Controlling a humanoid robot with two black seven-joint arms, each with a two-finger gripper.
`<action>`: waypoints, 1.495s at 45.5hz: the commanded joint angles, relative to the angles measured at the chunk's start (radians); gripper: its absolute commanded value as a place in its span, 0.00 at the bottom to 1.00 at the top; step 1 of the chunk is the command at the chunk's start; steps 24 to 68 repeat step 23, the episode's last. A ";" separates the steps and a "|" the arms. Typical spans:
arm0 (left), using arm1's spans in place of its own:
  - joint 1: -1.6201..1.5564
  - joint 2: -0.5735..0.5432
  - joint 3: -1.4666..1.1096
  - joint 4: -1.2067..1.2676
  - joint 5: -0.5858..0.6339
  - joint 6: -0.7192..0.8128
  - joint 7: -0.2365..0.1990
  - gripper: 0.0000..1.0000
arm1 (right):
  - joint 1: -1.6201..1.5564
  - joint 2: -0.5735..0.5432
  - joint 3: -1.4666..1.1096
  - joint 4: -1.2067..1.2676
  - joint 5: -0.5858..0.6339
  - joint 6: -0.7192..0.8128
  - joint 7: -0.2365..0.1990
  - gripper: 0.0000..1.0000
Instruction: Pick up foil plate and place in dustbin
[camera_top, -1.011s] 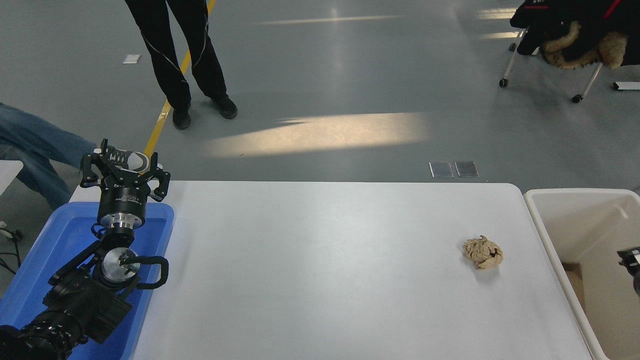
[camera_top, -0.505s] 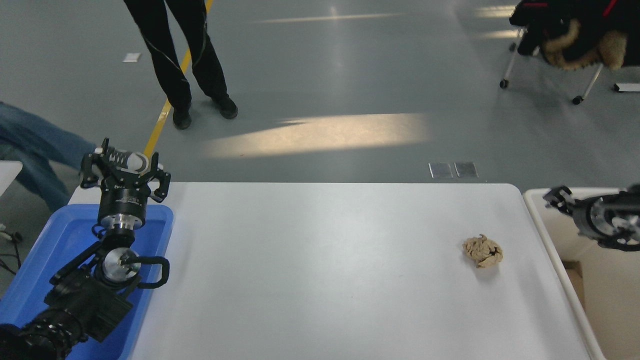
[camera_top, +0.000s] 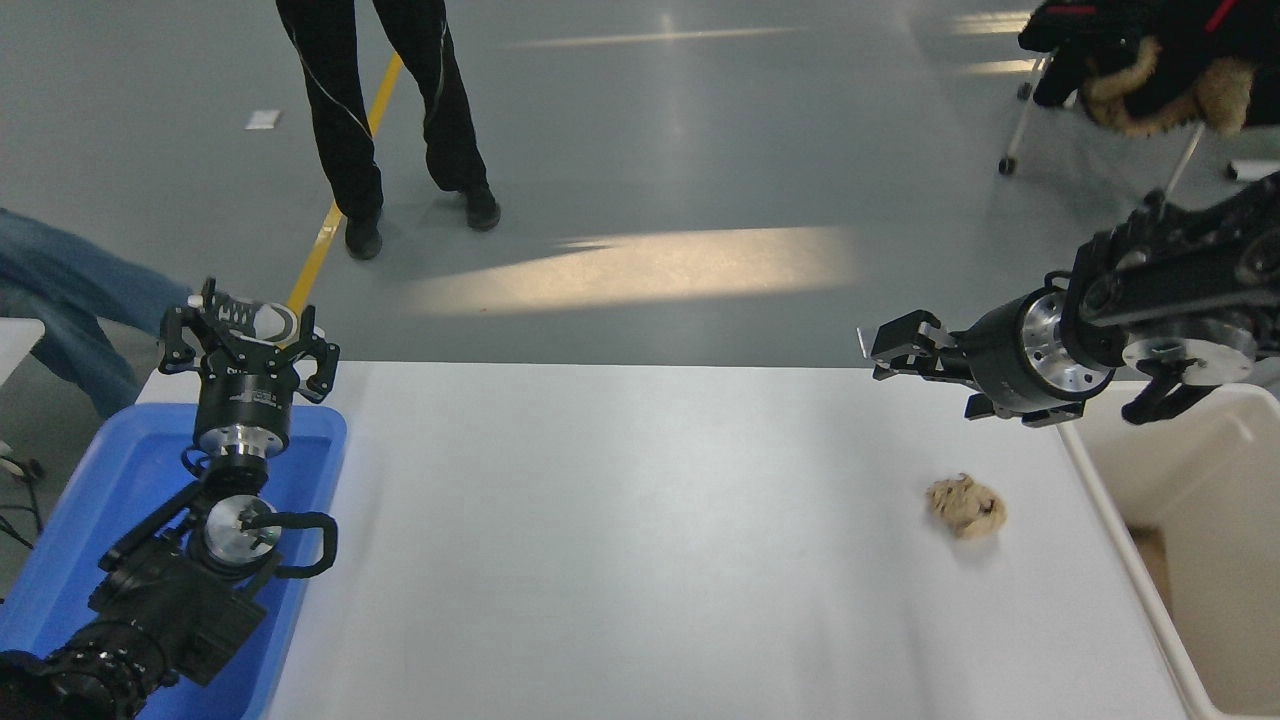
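Above the far right corner of the white tabletop (camera_top: 640, 520), the robot's right end effector (camera_top: 880, 352) hangs in the air, pointing left, with nothing between its fingers; whether those fingers are spread or pressed together cannot be told from this angle. Its black arm reaches in from the right edge, crossing over the far rim of the dustbin (camera_top: 1110, 510), the cream-white bin that stands against the tabletop's right side. No foil plate shows anywhere on the tabletop, and the visible part of the dustbin's inside shows only pale walls and a brownish patch low down that cannot be made out.

Near the tabletop's right edge, just beside the dustbin and below the right end effector, lies a small crumpled tan paper ball (camera_top: 966, 507), apart from the fingers above it.

At the tabletop's left side the left arm is parked over a shallow blue tray (camera_top: 70, 540), its left end effector (camera_top: 250, 335) held level, pointing away over the tray's far rim with its fingers splayed wide and holding nothing.

Beyond the tabletop's far edge, a person in black trousers (camera_top: 400, 110) stands on the grey floor beside a yellow line, and a leg in blue jeans (camera_top: 70, 290) enters from the left.
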 joint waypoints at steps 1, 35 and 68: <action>0.000 -0.001 0.000 0.000 0.000 0.000 0.000 0.99 | 0.283 0.016 0.018 0.063 0.041 0.286 -0.001 0.95; 0.000 -0.001 0.000 0.000 0.000 0.000 0.000 0.99 | 0.336 0.037 -0.054 0.063 0.189 0.432 -0.013 0.95; 0.000 -0.001 0.000 0.000 0.000 0.000 0.000 0.99 | 0.336 0.037 -0.054 0.063 0.189 0.432 -0.013 0.95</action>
